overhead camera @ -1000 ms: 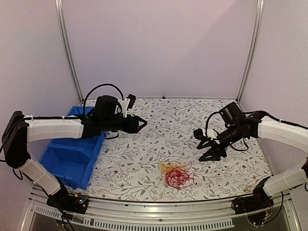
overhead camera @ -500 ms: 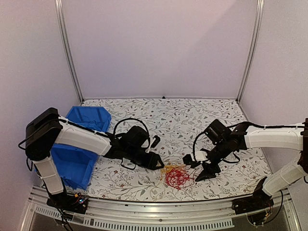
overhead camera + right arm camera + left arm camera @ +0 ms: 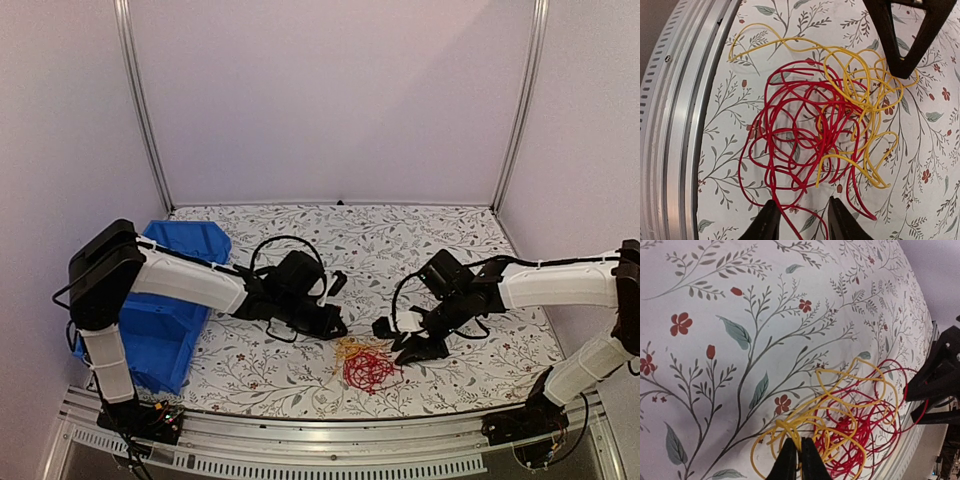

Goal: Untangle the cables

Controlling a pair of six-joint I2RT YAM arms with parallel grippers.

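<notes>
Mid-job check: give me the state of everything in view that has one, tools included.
red cable: knotted clump lying on the table, still tangled.
yellow cable: loose loops, interlaced with the red cable.
left tool: shut, tips at the yellow cable's loops; I cannot tell whether a strand is pinched.
right tool: open, with a red strand running between its fingers.
blue bin: standing at the table's left side.

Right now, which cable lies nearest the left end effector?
The yellow cable: its loops bunch right at the shut tips of the left end effector, while the red cable lies beyond, farther from it.
</notes>
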